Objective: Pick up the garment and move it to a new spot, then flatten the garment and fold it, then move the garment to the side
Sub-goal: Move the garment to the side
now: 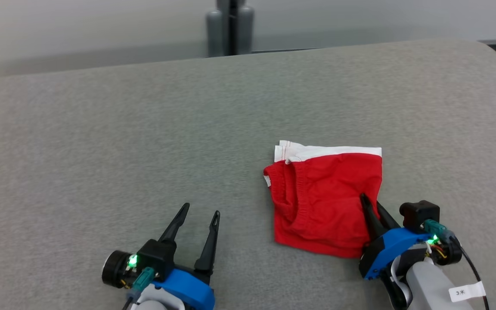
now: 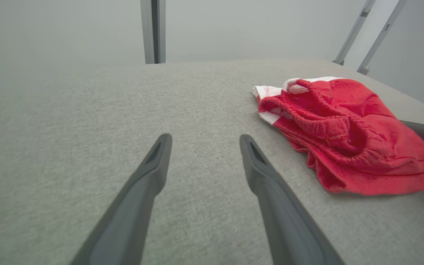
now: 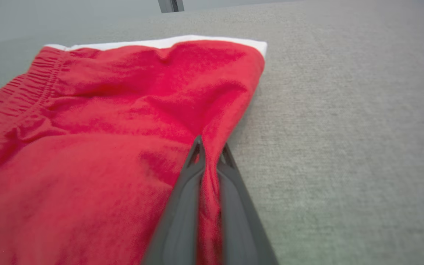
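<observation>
Lying folded right of centre on the grey table (image 1: 144, 129): red garment (image 1: 325, 202), white strip along the far edge.
Right gripper (image 1: 370, 201): clenched on its near right edge.
Left gripper (image 1: 201, 209): spread wide, empty, well apart.
Progress: apparently folded already; setting aside outstanding.
Room: broad bare surface left and beyond, less rightward.

You see your left gripper (image 2: 204, 138) with its fingers spread wide over the grey fabric table (image 2: 87, 110). The garment (image 2: 344, 129), red with a white band, lies folded at two o'clock, clear of both fingers.
</observation>
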Controlling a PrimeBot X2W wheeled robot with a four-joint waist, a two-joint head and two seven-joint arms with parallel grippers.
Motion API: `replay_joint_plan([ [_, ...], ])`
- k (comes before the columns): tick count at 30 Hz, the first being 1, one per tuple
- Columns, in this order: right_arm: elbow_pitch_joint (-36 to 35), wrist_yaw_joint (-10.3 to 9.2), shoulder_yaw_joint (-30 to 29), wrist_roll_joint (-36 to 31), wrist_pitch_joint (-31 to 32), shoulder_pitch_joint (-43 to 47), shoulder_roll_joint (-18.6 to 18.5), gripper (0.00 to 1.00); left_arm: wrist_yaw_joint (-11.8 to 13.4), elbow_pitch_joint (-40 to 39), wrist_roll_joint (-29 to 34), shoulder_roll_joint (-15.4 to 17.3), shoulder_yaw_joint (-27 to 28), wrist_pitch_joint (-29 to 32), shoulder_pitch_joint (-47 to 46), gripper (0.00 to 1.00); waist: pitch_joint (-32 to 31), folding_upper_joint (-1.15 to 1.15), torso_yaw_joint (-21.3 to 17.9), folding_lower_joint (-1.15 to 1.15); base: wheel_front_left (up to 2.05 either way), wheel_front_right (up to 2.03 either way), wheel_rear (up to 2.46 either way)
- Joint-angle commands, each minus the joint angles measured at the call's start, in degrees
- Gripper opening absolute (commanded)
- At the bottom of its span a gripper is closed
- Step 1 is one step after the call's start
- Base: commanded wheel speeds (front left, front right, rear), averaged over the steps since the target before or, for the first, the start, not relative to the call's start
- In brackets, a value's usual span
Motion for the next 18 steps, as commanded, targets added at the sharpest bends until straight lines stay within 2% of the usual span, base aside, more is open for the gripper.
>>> replay_joint_plan([
  [1,-0.7,-0.03,0.2,0.3,0.0,1.1,-0.3,0.0,-0.3,-0.1,0.4,0.0,-1.0,-0.2,-1.0,1.0,-2.3,0.0,-4.9,0.0,0.0,0.0,0.0],
  [5,-1.7,-0.03,1.1,1.5,0.0,1.7,-0.2,0.0,-0.3,0.1,0.2,0.1,-3.3,-0.2,-2.0,1.0,-1.3,0.0,-9.5,0.0,0.0,0.0,0.0],
  [10,-2.3,-0.03,1.2,1.1,0.0,1.1,-0.2,0.0,-0.3,0.5,0.0,0.8,-4.9,-0.2,-2.9,1.0,-0.1,0.0,-12.2,0.0,0.0,0.0,0.0],
  [14,-1.9,-0.03,1.1,0.4,0.0,-1.2,-0.2,0.0,-0.3,1.3,0.5,1.8,-5.6,-0.2,-3.7,1.0,1.5,0.0,-13.2,0.0,0.0,0.0,0.0],
  [18,0.0,-0.03,-2.0,-4.9,0.0,-5.1,-0.2,0.0,-0.3,1.4,0.7,2.9,-6.2,-0.2,-4.7,1.0,3.9,0.0,-12.1,0.0,0.0,0.0,0.0],
])
